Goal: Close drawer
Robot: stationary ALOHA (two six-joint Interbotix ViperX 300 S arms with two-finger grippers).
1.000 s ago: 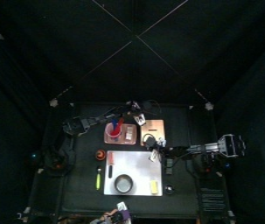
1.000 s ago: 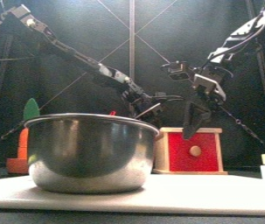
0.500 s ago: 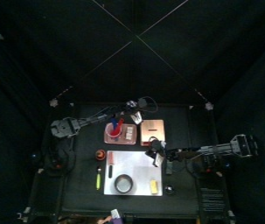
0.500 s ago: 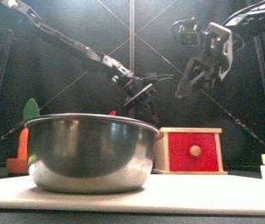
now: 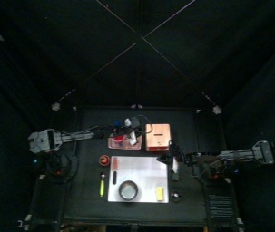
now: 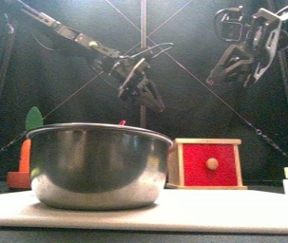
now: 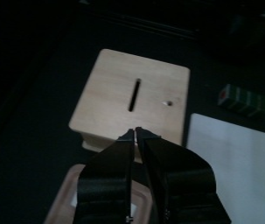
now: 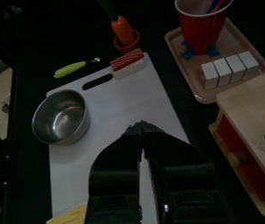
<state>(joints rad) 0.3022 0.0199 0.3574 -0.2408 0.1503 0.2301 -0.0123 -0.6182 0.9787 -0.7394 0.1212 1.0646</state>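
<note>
Red drawer front (image 6: 210, 163) is showing in the front view, knob in its middle, sitting inside the tan wooden box (image 6: 207, 142). From here it's looking flush with the frame, though I can't tell for sure. In the top view the box (image 5: 161, 136) is sitting at the table's middle, just beside a pink tray (image 5: 122, 142) on its left and behind the white sheet (image 5: 146, 172).

I'm seeing the left gripper (image 7: 131, 134) hanging above the pink tray, left of the box, whose slotted top (image 7: 132, 96) is filling the left wrist view. Its jaws are pressed together at the tips, gripping nothing.

The right gripper (image 8: 138, 128) is hanging over the white sheet (image 8: 111, 149), jaws likewise pinched to a thin slit and empty. In the front view both are hanging high, well apart from the drawer.

I'm also getting a steel bowl (image 8: 61, 118) on the sheet, plus a red cup (image 8: 202, 22) and white blocks (image 8: 230, 67) in the tray.
</note>
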